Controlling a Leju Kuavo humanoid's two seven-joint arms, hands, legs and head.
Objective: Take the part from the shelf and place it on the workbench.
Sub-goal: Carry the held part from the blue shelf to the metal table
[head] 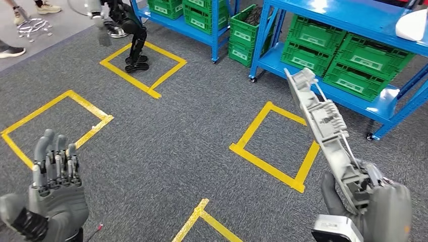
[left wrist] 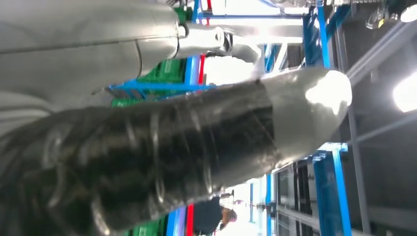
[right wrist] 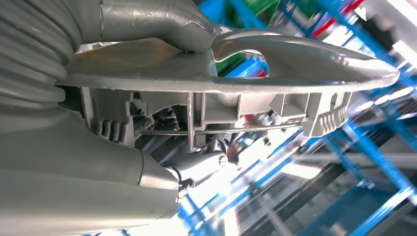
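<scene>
Floor: grey carpet (head: 192,126) runs across the room, marked with yellow tape squares (head: 275,146); one square sits just ahead of the right hand, another ahead of the left, a third farther off.
Shelving: blue racks (head: 348,20) line the far side and right, their low shelves packed with green crates (head: 353,70); the nearest rack's foot and caster stand close beyond the tip of the part.
Second robot: a dark-legged machine (head: 132,40) stands inside the far yellow square, well apart from both hands.
People: shoes of onlookers (head: 12,50) show at the far left edge, on the smooth floor past the carpet.
Open room: the widest bare carpet lies in the middle, between the two hands and the far square.
Part: long grey plastic part (head: 325,126) with ribs and a thin metal rod, held in the air, slanting up and away toward the rack.
Right hand (head: 373,206): wrapped around the part's lower end, thumb pressed on its flat face in the right wrist view.
Left hand (head: 53,186): raised, holding nothing, fingers upright and close together.
</scene>
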